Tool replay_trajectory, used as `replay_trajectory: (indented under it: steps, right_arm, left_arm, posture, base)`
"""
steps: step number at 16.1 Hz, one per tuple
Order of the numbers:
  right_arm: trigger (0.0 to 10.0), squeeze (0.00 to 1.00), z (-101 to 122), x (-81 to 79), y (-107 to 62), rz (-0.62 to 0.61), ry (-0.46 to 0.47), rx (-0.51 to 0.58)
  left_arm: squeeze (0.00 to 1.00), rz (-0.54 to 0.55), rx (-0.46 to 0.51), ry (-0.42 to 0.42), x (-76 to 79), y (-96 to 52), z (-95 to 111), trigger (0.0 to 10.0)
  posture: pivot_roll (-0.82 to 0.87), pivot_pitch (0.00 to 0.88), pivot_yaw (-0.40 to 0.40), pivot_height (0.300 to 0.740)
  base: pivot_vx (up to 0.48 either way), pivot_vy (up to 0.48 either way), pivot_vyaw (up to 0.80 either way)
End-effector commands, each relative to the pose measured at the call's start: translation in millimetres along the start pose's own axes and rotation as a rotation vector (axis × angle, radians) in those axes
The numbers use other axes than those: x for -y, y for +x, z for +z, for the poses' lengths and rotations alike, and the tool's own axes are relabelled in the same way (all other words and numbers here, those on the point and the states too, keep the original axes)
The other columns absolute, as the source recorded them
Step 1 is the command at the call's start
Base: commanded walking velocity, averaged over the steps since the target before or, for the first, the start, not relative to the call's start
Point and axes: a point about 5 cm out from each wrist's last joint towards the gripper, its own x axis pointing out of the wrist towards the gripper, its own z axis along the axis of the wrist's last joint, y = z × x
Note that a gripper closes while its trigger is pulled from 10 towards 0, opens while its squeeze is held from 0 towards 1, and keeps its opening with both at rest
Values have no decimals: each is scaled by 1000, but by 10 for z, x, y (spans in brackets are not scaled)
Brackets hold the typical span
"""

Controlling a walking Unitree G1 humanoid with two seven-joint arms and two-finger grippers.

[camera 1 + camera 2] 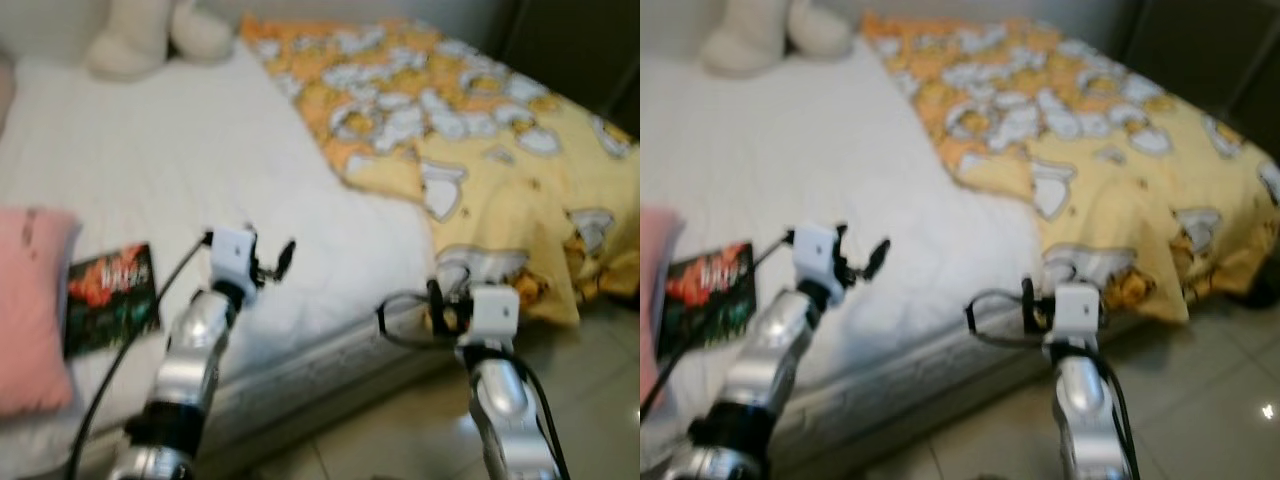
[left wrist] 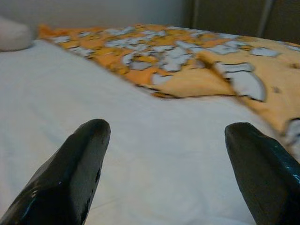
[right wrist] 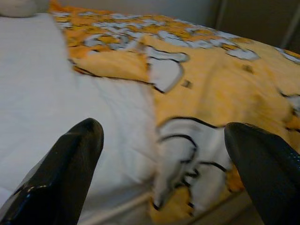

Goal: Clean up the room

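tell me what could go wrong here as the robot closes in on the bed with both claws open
The yellow blanket hangs over the bed's corner toward the floor. The right claw, open at that edge, could snag a loose fold or drag it off further. The left claw, open over the white sheet, might pinch the sheet rather than the blanket. The pictures are blurred, likely from motion, so aim may be off.

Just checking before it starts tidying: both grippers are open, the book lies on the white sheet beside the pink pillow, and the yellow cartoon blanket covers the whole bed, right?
Not quite. The yellow cartoon blanket covers just the robot's right part of the bed; the left eye view shows bare white sheet beside it. The rest holds: left gripper and right gripper open, book beside the pink pillow.
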Motion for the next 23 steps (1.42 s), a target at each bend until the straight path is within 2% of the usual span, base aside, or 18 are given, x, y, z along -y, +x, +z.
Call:
replay_trajectory:
  steps: [1,4,5,8,11,14,18,20,23]
  right_arm:
    - [10000,0,-56,27,-33,-30,14,-25]
    - [10000,0,-90,84,-83,-65,37,-34]
    - [10000,0,-93,94,-99,-65,36,-34]
    - [10000,0,-68,155,-82,-86,13,-28]
    - [10000,0,-9,179,-34,-86,-11,0]
    - [10000,0,-18,173,-22,-74,-13,-15]
    - [10000,0,-70,219,-71,-54,-42,-53]
    - [10000,0,-61,215,-74,-32,-41,-51]
    - [10000,0,-28,182,-29,15,-55,-55]
  left_arm:
    - [0,-27,-37,16,43,-3,-74,10000]
    - [0,-38,-41,-14,58,23,-66,10000]
    - [0,-55,-26,-38,114,4,-67,10000]
    - [0,-98,-37,-33,211,-32,-129,10000]
    - [0,-93,-46,-72,268,26,-148,10000]
    - [0,-120,-30,-38,341,28,-129,10000]
    - [0,-117,-39,-79,422,41,-117,10000]
    - [0,-76,-91,-33,396,54,-185,10000]
    - [0,102,-227,-100,195,67,-363,10000]
  posture:
    - [51,0,34,740]
    - [39,0,52,740]
    - [33,0,53,740]
    - [5,0,49,740]
    - [4,0,47,740]
    - [8,0,32,740]
    - [9,0,4,740]
    - [11,0,-9,740]
    - [23,0,-27,740]
  base:
    - [0,0,-712]
    - [257,-186,-687]
    - [405,-255,0]
    - [409,-244,0]
    - [409,-244,0]
    - [412,-161,0]
    - [417,-122,-722]
    - [435,0,0]
    - [447,0,0]
